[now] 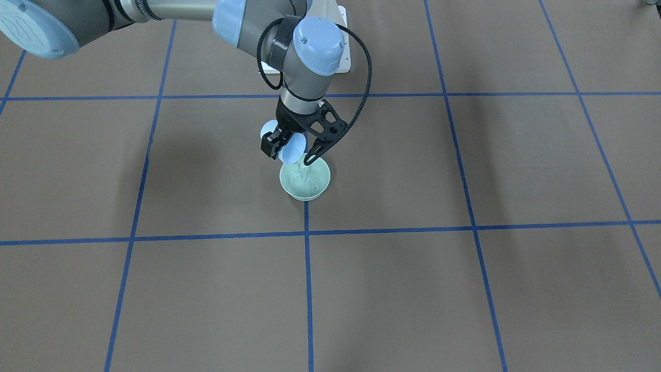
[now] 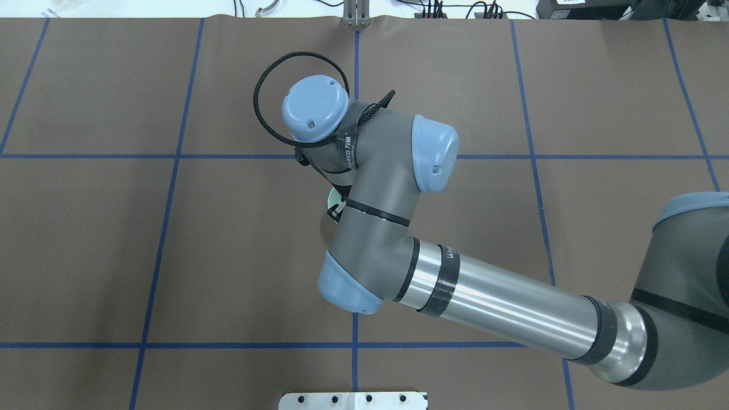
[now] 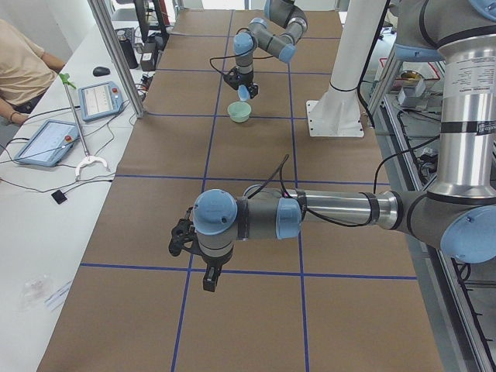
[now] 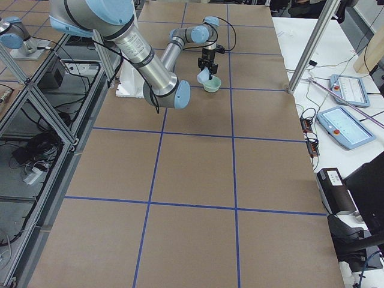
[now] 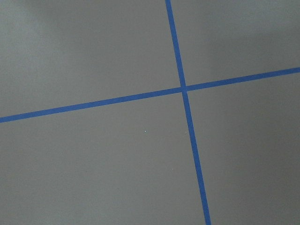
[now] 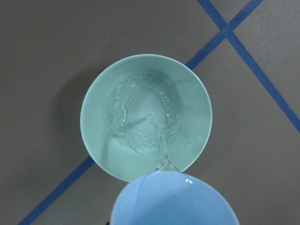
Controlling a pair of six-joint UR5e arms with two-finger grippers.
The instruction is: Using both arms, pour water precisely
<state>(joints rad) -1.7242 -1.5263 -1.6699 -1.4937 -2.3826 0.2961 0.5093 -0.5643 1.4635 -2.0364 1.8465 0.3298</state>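
The right arm [image 1: 155, 13] reaches out over the brown worktop [image 1: 465, 299] and turns its wrist down. The right claw [image 1: 292, 148] is closed on a pale blue cup [image 1: 290, 150], one finger on each side of it. The cup is tilted, with its open mouth facing down and towards the bowl [image 1: 305, 179].

The green bowl stands on the worktop just below and beside the claw, on top of a blue tape line [image 1: 309, 289]. The cup's lip hangs above the bowl's rim without touching it. A thin stream of water [image 1: 300, 168] falls from the lip into the bowl.

In the right wrist view, the cup's rim [image 6: 174, 199] fills the lower edge and overlaps the rim of the bowl [image 6: 112, 93]. The stream [image 6: 162, 149] lands near the centre, and the water already in the bowl is rippled.

From overhead, the arm covers almost everything, and only a sliver of the bowl [image 2: 334, 199] shows beside the wrist.

The left arm [image 3: 341, 209] is well apart from the pouring, stretched low over the worktop at the near end of the left side view. The left claw [image 3: 208, 277] points down and holds nothing that can be seen. It is wide open. The left wrist camera shows only bare worktop and two crossing tape lines [image 5: 183, 88].
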